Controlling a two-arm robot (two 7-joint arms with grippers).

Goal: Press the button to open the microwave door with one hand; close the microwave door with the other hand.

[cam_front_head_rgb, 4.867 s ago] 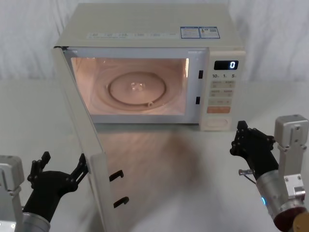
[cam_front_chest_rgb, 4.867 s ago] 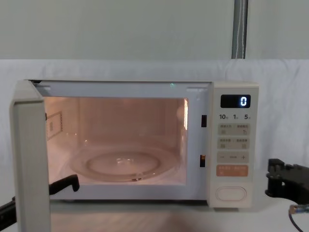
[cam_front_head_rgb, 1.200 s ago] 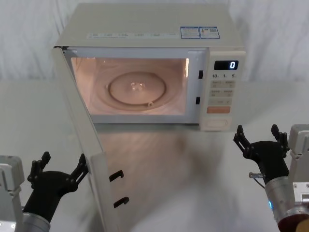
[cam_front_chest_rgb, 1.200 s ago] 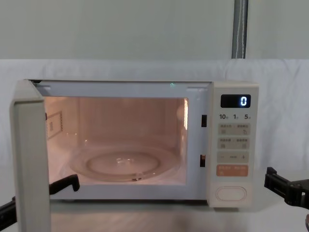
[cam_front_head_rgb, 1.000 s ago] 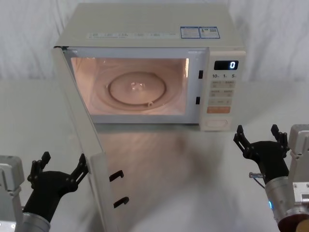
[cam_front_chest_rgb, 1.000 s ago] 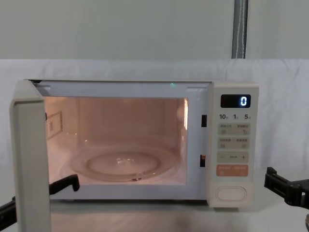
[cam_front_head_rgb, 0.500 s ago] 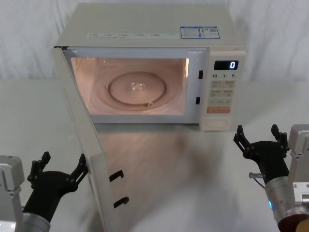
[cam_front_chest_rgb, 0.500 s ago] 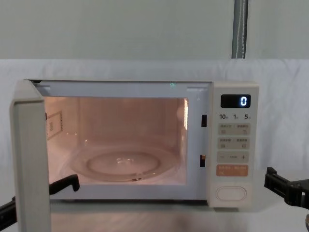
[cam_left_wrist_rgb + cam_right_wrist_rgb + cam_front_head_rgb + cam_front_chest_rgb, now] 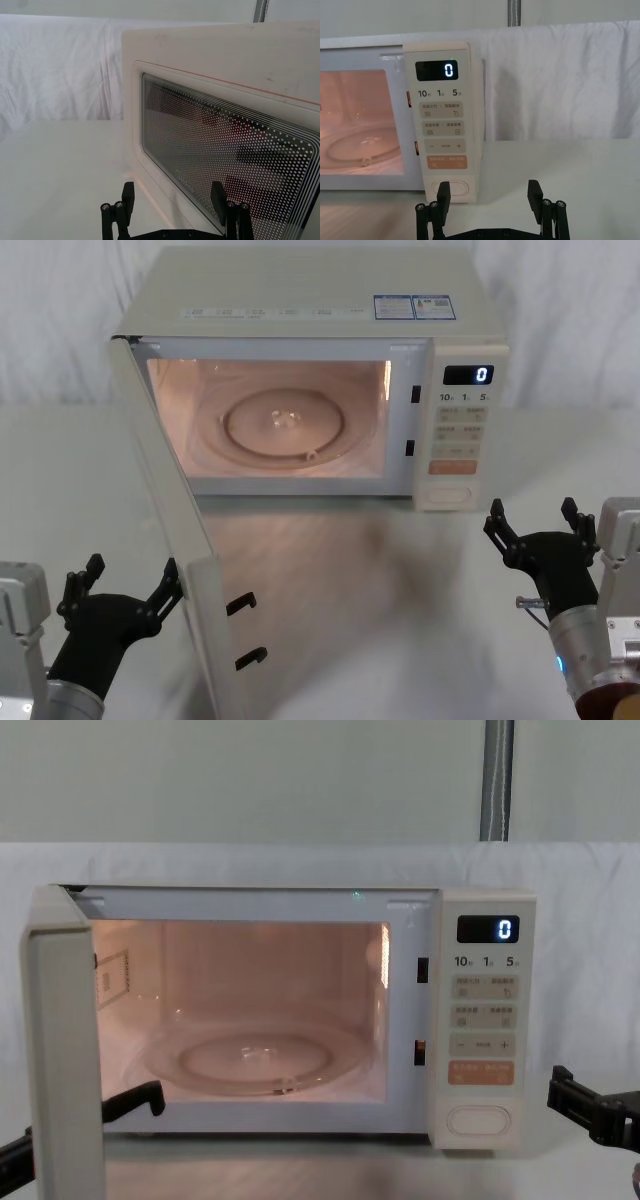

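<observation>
The cream microwave [image 9: 300, 290] stands lit with its door [image 9: 175, 510] swung wide open toward me on the left, seen edge-on in the chest view [image 9: 62, 1050]. My left gripper [image 9: 133, 575] is open just outside the door's free edge, and the dark glass window [image 9: 225, 150] lies close ahead of it [image 9: 173, 192]. My right gripper [image 9: 531, 515] is open too, low and to the right of the control panel. The oval door button [image 9: 451, 189] sits just past its left finger [image 9: 489, 192], apart from it.
A glass turntable [image 9: 284, 426] lies in the lit cavity. The display [image 9: 448, 70] reads 0. White cloth hangs behind the table [image 9: 400, 580]. A vertical pole [image 9: 496, 780] stands at the back right.
Since about five seconds ago my right gripper has drawn back to the right and spread its fingers open. Over the last second nothing has moved.
</observation>
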